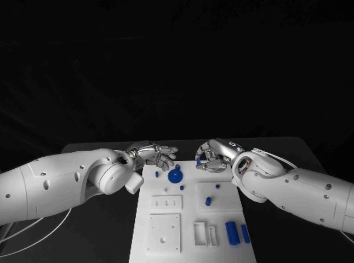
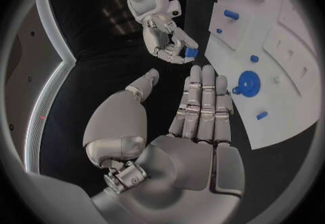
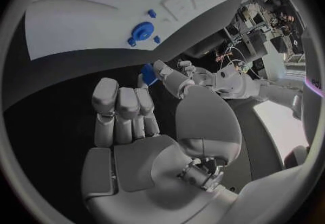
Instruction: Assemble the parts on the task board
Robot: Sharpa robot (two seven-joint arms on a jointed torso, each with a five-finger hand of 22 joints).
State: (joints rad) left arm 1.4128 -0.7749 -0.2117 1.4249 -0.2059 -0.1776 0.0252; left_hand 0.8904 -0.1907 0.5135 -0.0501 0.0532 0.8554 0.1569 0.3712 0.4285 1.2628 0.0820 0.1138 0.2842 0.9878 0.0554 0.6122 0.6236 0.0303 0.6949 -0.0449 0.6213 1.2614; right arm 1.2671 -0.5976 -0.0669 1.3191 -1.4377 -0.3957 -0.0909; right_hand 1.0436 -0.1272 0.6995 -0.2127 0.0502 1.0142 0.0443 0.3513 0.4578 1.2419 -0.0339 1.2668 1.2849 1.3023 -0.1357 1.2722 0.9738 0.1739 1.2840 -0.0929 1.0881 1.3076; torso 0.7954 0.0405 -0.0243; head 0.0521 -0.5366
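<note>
A black table (image 1: 303, 145) carries the white task board (image 1: 189, 219), which runs from the centre of the head view down to six o'clock. At the board's far end, at about ten o'clock from its middle, the left hand (image 1: 152, 155) hovers with fingers straight and side by side, thumb apart, holding nothing. At about one o'clock the right hand (image 1: 212, 156) curls its fingers round a small blue part (image 2: 192, 52), pinched against the thumb just off the board's far edge. A round blue disc (image 1: 175, 176) sits on the board between the hands; two blue cylinders (image 1: 236, 232) lie near its five o'clock corner.
</note>
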